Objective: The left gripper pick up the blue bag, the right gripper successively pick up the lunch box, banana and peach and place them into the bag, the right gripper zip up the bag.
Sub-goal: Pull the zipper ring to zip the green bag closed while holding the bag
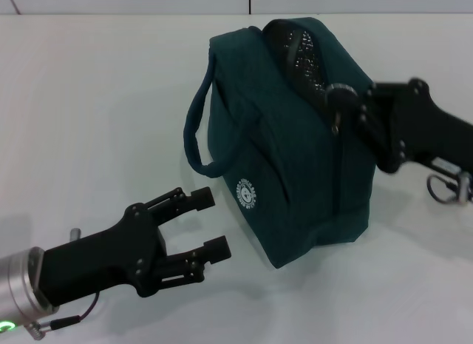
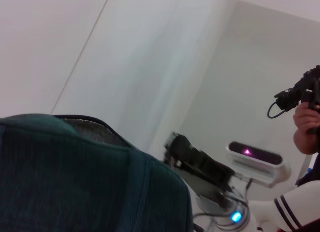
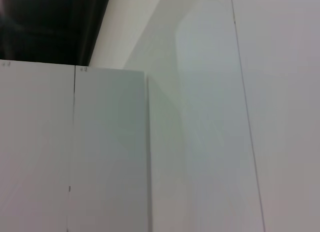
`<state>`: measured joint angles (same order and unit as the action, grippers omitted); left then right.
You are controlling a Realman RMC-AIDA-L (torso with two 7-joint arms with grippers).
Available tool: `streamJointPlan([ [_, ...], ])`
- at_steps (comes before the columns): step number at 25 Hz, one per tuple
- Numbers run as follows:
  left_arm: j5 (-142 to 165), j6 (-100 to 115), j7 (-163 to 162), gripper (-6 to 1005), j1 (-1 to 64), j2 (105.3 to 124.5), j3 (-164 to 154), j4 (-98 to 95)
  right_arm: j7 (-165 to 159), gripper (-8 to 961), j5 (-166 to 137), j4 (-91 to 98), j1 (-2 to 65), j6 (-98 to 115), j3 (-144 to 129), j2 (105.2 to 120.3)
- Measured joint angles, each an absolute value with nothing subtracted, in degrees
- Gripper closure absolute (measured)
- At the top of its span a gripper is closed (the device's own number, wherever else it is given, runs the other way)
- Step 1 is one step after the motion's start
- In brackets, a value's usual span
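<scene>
**A:** Which step would you say this is?

**B:** The zipping, I'd judge. The blue bag [image 1: 288, 137] stands upright on the white desk [image 1: 96, 100], and no lunch box, banana or peach lies anywhere on the desk around it, so they are presumably inside, though the bag hides its contents. The right gripper [image 1: 341, 101] is up at the bag's top edge, right at the zipper [image 1: 307, 55], which still gapes over the dark, speckled opening.

**A:** Is that gripper holding the pull?

**B:** I cannot tell. Its tip sits against the bag beside a small metal ring [image 1: 336, 127], and the fingers look closed, but they are too dark against the bag to show whether they are clamped on the pull.

**A:** And the left one?

**B:** The left gripper [image 1: 210, 223] hangs low in front of the bag, just short of the face with the round white logo [image 1: 247, 194], below the loop handle [image 1: 201, 129]. Its fingers are spread apart with nothing between them; it is near the bag but not touching it.

**A:** So what does the next move need?

**B:** A firm pinch on the pull, and a steady draw along the zipper. With nothing bracing the bag, it may slide or tip under the pull.
</scene>
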<state>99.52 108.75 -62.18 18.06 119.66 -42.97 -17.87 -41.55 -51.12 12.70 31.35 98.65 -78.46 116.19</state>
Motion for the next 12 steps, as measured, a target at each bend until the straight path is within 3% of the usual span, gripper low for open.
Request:
streamJointPlan([
  [12, 92.9, 106.3, -56.1, 119, 18.3, 119.87, -42.3, -13.8, -41.7, 936, -49.7, 12.9, 42.1, 90.4, -79.5, 116.19],
])
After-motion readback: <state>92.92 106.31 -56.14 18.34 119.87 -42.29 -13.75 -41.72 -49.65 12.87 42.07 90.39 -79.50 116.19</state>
